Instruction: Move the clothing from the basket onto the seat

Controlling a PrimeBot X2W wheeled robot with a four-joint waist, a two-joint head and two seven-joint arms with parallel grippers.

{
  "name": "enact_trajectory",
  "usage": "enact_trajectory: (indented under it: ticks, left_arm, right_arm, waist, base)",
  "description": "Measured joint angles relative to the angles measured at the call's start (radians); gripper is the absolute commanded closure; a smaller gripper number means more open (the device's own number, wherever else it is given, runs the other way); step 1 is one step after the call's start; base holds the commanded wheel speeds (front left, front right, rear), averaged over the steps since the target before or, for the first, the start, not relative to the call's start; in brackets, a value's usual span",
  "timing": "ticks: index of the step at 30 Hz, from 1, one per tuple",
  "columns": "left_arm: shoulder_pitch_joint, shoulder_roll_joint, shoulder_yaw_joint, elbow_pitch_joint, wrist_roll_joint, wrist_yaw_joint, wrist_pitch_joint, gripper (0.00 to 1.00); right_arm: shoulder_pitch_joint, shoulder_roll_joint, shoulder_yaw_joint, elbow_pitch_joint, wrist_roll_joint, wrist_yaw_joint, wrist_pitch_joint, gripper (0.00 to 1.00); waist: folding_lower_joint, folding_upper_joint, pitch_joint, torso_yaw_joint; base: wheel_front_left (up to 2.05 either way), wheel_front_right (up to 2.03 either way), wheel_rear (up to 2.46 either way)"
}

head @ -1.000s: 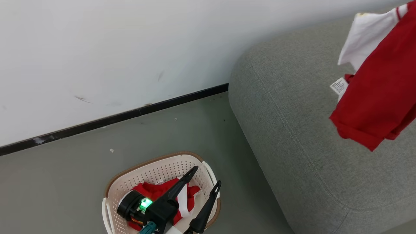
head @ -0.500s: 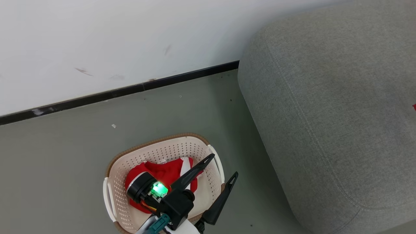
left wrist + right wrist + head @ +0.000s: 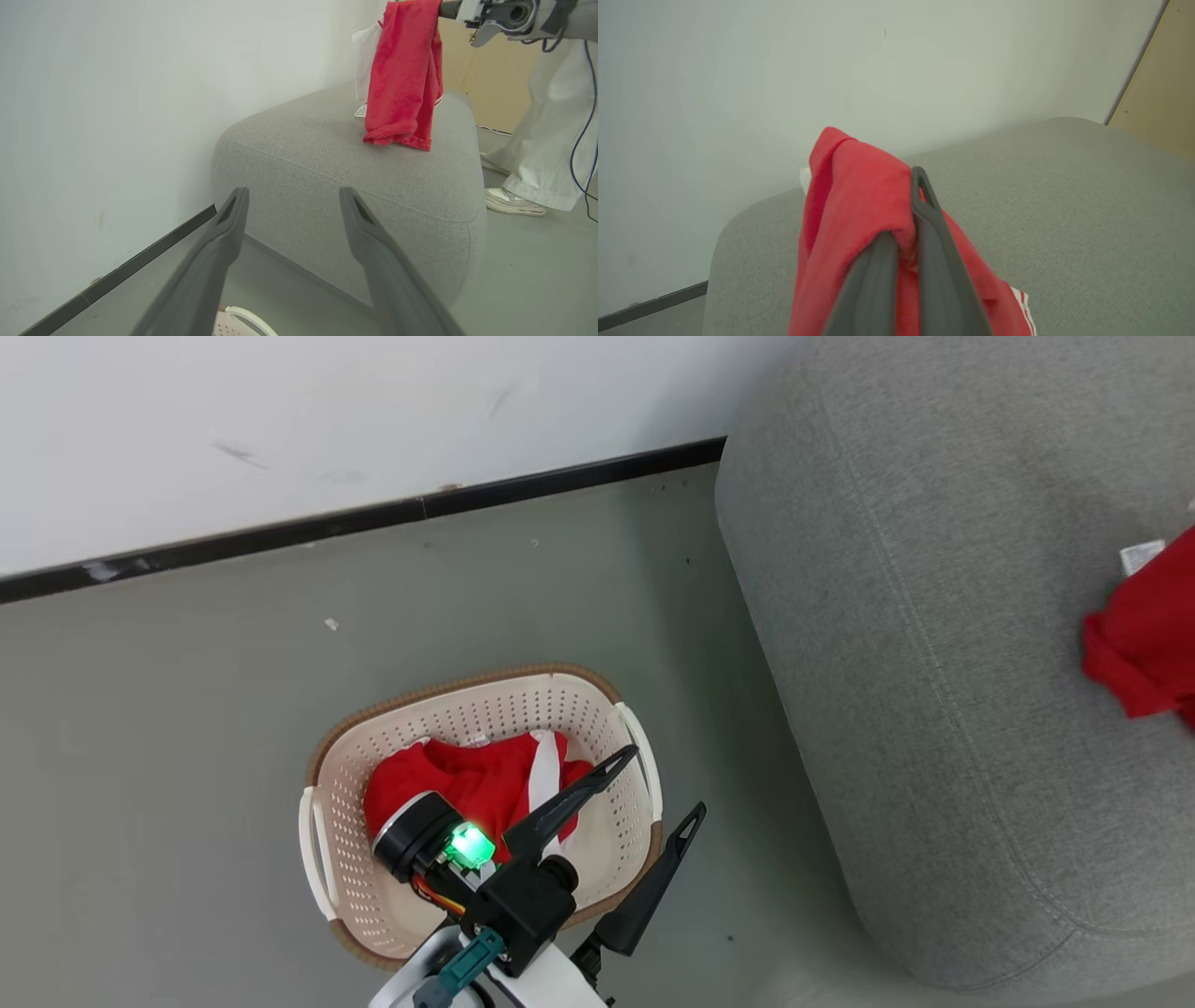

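Grey floor point(image 3: 187, 756), white wall point(image 3: 373, 411). Your head camera has tilted; basket point(image 3: 467, 679) itself unmoved, 6 o'clock, red garment point(image 3: 467, 779) inside. Left gripper point(image 3: 667, 781) open above it. Right gripper point(image 3: 906, 219) clamps second garment point(image 3: 1144, 644) over seat point(image 3: 934, 709), 3 o'clock; release next.

Seat point(image 3: 934, 663) matt woven cloth; basket point(image 3: 350, 859) smooth perforated plastic; clothing point(image 3: 467, 779) soft matt fabric.

Cream basket point(image 3: 467, 681) lower centre holding a red garment point(image 3: 467, 784), my left gripper point(image 3: 667, 780) spread wide over its right rim, grey seat point(image 3: 934, 663) at right, second red garment point(image 3: 1144, 644) at my frame's right edge
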Motion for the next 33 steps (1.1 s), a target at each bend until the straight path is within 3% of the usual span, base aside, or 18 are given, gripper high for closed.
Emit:
enact_trajectory:
  ticks: [16, 17, 18, 20, 21, 22, 33]
  left_arm:
    - [-0.055, 0.016, 0.003, -0.013, 0.015, -0.017, 0.009, 0.00]
    - [-0.058, 0.016, 0.003, -0.013, 0.015, -0.017, 0.009, 0.00]
    - [-0.063, 0.016, 0.004, -0.013, 0.015, -0.017, 0.009, 0.00]
    - [-0.074, 0.016, 0.005, -0.013, 0.015, -0.017, 0.009, 0.00]
    - [-0.075, 0.016, 0.009, -0.011, 0.015, -0.017, 0.009, 0.00]
    - [-0.075, 0.017, 0.012, -0.009, 0.015, -0.017, 0.009, 0.00]
    - [-0.083, 0.016, 0.021, 0.029, 0.006, -0.025, -0.005, 0.00]
  right_arm:
    - [0.000, 0.177, 0.051, 0.127, -0.087, 0.000, -0.022, 1.00]
    - [-0.001, 0.181, 0.046, 0.130, -0.089, 0.000, -0.022, 0.97]
    - [-0.001, 0.184, 0.038, 0.133, -0.089, 0.000, -0.022, 0.79]
    - [-0.001, 0.185, 0.026, 0.133, -0.089, 0.000, -0.022, 0.59]
    - [-0.001, 0.186, 0.024, 0.128, -0.094, 0.000, -0.022, 0.56]
    - [-0.001, 0.188, 0.024, 0.121, -0.097, 0.000, -0.023, 0.00]
    - [0.018, 0.198, -0.009, -0.024, -0.123, 0.000, -0.023, 0.00]
  waist:
    - [0.0000, 0.0000, 0.097, 0.032]
    - [0.0000, 0.0000, 0.100, 0.033]
    - [0.0000, -0.0001, 0.104, 0.035]
    - [0.0000, 0.0000, 0.109, 0.037]
    - [0.0000, 0.0000, 0.112, 0.038]
    - [0.0000, 0.0000, 0.112, 0.037]
    - [0.0000, 0.0000, 0.106, 0.018]
  base:
    - [0.00, 0.00, 0.00]
    - [0.00, 0.00, 0.00]
    - [0.00, 0.00, 0.00]
    - [0.00, 0.00, 0.00]
    - [0.00, 0.00, 0.00]
    - [0.00, 0.00, 0.00]
    - [0.00, 0.00, 0.00]
